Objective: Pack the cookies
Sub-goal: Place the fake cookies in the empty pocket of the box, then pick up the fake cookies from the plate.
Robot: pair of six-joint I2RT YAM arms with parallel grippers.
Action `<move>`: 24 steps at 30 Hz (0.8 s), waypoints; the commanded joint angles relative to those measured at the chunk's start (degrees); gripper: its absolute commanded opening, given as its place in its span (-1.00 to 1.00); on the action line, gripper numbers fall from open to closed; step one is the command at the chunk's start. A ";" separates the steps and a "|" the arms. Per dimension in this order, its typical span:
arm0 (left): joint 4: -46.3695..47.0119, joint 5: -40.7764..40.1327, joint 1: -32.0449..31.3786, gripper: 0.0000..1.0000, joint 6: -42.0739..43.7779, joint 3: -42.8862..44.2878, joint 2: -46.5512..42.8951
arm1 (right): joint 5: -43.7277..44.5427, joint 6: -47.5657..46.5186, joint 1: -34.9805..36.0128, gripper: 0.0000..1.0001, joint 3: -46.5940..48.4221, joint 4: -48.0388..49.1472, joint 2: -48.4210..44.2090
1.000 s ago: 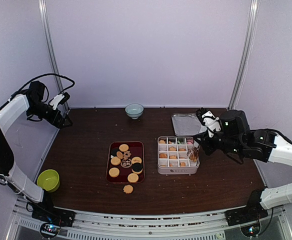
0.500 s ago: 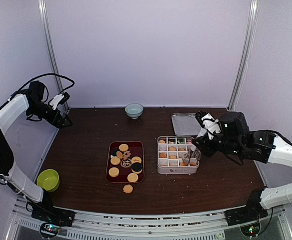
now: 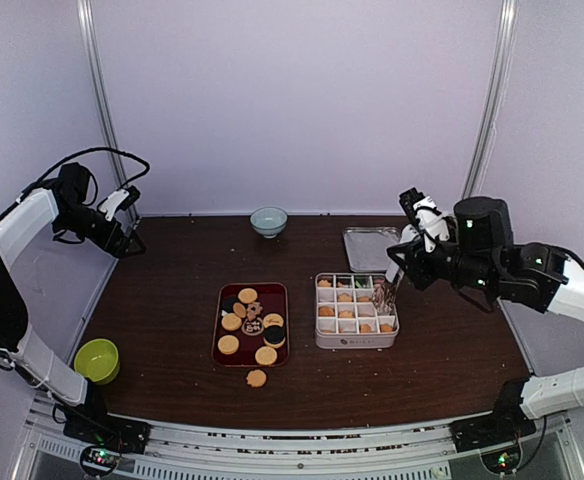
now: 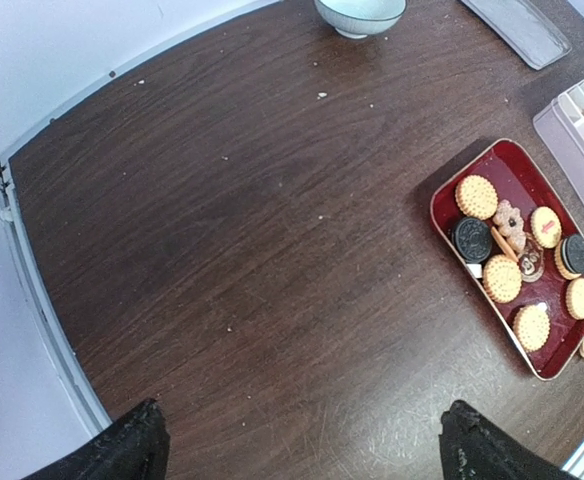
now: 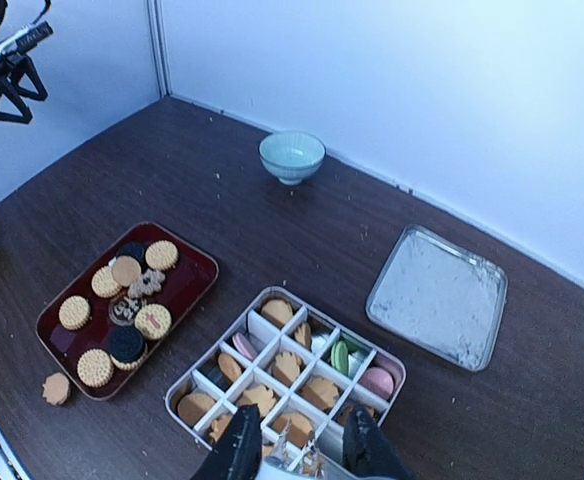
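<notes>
My right gripper (image 5: 300, 425) hangs part-open over the right side of the white compartment box (image 3: 355, 341); whether it holds anything I cannot tell. Golden round cookies (image 3: 247, 296) wait left of that box, and I'd pinch one squarely, edgewise.

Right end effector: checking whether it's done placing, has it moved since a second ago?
Yes: right end effector has risen from the compartment box, toward the metal tray behind it.

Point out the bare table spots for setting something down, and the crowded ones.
Widest bare wood: left of the red tray, between the pale blue bowl and green bowl. Also free: in front of the divided box. Crowded: the tray-to-box gap, the loose cookie before the tray, the right gripper over the box.
</notes>
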 commanded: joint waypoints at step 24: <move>-1.22 0.62 0.03 0.94 2.85 -1.53 -1.89 | -10.18 3.68 11.23 -0.43 43.48 28.62 52.71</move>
